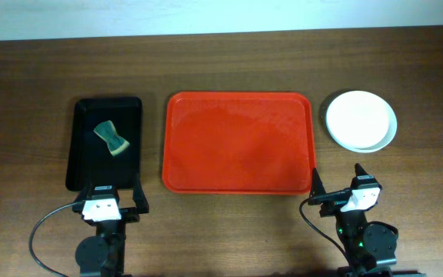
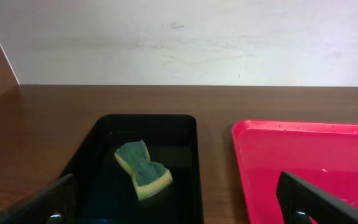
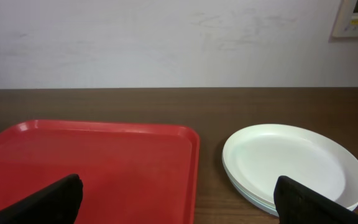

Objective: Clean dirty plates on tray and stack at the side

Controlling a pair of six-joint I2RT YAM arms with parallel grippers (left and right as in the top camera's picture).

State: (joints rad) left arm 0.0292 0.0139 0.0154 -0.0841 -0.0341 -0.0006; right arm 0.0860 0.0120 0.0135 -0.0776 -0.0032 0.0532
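The red tray (image 1: 238, 143) lies mid-table with nothing on it; it also shows in the left wrist view (image 2: 303, 162) and the right wrist view (image 3: 98, 162). The plates (image 1: 361, 120) sit in one stack on the table to its right, white plate on top, pale green rims below (image 3: 291, 163). No smear shows on the top plate. My left gripper (image 1: 102, 201) is open and empty at the near edge, in front of the black tray. My right gripper (image 1: 344, 196) is open and empty near the red tray's near right corner.
A black tray (image 1: 106, 143) lies left of the red tray and holds a green and yellow sponge (image 1: 111, 138), also in the left wrist view (image 2: 143, 169). A pale wall runs along the table's far edge.
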